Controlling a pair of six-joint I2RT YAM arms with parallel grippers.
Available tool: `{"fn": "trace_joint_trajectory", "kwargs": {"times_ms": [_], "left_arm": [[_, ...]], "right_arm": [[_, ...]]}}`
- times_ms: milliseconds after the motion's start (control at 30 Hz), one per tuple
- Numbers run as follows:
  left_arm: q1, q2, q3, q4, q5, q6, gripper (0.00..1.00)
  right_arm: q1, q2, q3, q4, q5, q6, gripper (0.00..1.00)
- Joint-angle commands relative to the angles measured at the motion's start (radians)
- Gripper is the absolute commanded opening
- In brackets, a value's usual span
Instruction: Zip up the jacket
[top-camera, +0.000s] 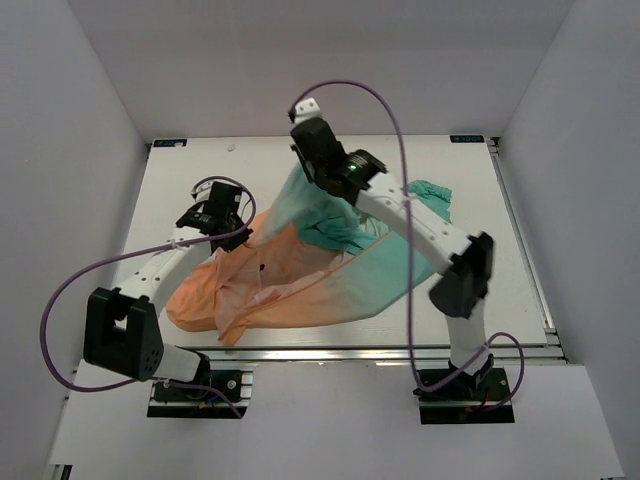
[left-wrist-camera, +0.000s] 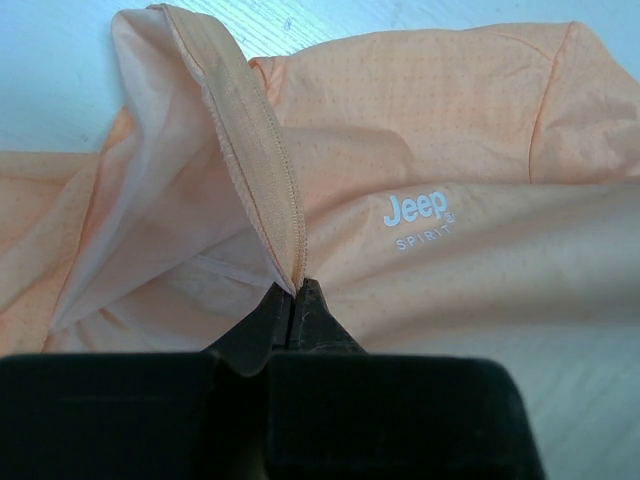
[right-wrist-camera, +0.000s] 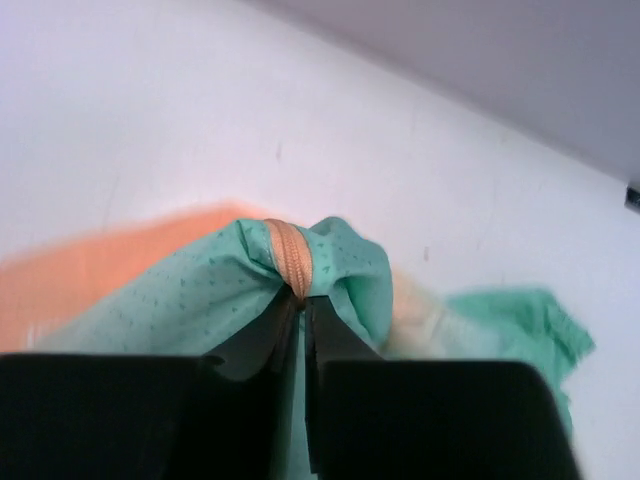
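Currently, the left gripper (top-camera: 240, 232) sits at about 9 o'clock from the centre of the table (top-camera: 190, 165) in the top view, at the peach-orange end of the jacket (top-camera: 300, 285). Its jaws are pressed together on the jacket's front edge. In the left wrist view the fingertips (left-wrist-camera: 312, 308) meet on the zipper tape (left-wrist-camera: 262, 170), which rises from the pinch toward 11 o'clock as a folded ridge. The flap beside the ridge is turned back and shows its paler inner face. A white "Jeep SPIRIT" logo (left-wrist-camera: 417, 212) lies on the orange panel at 2 o'clock from the pinch.

The jacket lies crumpled across the middle of the table, orange toward 7 o'clock and teal-green toward 1 o'clock. One teal sleeve (top-camera: 432, 195) lies at 2 o'clock, partly under the right arm.

The right gripper (top-camera: 303, 168) is at about 12 o'clock from the table centre. Teal fabric is drawn up into a peak at its tips. In the right wrist view its jaws are clamped on a bunched fold of teal fabric, with a strip of orange zipper tape (right-wrist-camera: 290, 250) running over the fold at 12 o'clock from the tips. Fabric beyond the fold is blurred.
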Motion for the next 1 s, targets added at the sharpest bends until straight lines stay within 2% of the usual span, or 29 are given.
{"fn": "trace_joint_trajectory", "kwargs": {"times_ms": [0, 33, 100, 133, 200, 300, 333, 367, 467, 500, 667, 967], "left_arm": [[0.003, 0.047, 0.058, -0.026, -0.027, -0.029, 0.0], [0.005, 0.057, 0.063, -0.029, -0.028, -0.034, 0.0], [0.005, 0.083, 0.063, -0.03, -0.012, -0.039, 0.0], [0.003, 0.091, 0.064, -0.035, -0.009, -0.039, 0.0], [0.005, 0.106, 0.06, -0.043, -0.006, -0.039, 0.0], [0.003, 0.11, 0.05, -0.029, 0.0, -0.036, 0.0], [0.005, 0.111, 0.049, -0.029, 0.0, -0.034, 0.0], [0.003, 0.111, 0.052, -0.033, -0.005, -0.034, 0.0], [0.003, 0.11, 0.061, -0.052, -0.026, -0.031, 0.0], [0.003, 0.11, 0.066, -0.076, -0.04, -0.033, 0.0], [0.003, 0.102, 0.075, -0.115, -0.09, -0.036, 0.0], [0.003, 0.142, 0.066, -0.113, -0.046, -0.031, 0.0]], "right_arm": [[-0.012, 0.222, 0.191, 0.352, 0.242, -0.207, 0.07], [-0.009, 0.249, 0.181, 0.468, 0.262, -0.35, 0.26], [-0.006, 0.279, 0.131, 0.647, 0.303, -0.45, 0.66], [-0.003, 0.28, 0.109, 0.689, 0.302, -0.476, 0.79], [-0.001, 0.265, 0.114, 0.572, 0.257, -0.412, 0.87], [-0.009, 0.149, -0.032, 0.42, 0.133, -0.268, 0.89], [-0.011, 0.108, -0.154, 0.409, 0.095, -0.246, 0.89], [-0.009, 0.025, -0.22, 0.423, 0.071, -0.223, 0.89], [-0.026, -0.083, -0.415, 0.449, -0.032, -0.171, 0.89], [-0.038, -0.089, -0.435, 0.438, -0.073, -0.153, 0.89], [-0.126, -0.008, -0.411, 0.352, -0.141, -0.128, 0.88], [-0.222, 0.26, -0.149, 0.285, -0.222, -0.1, 0.84]]}}
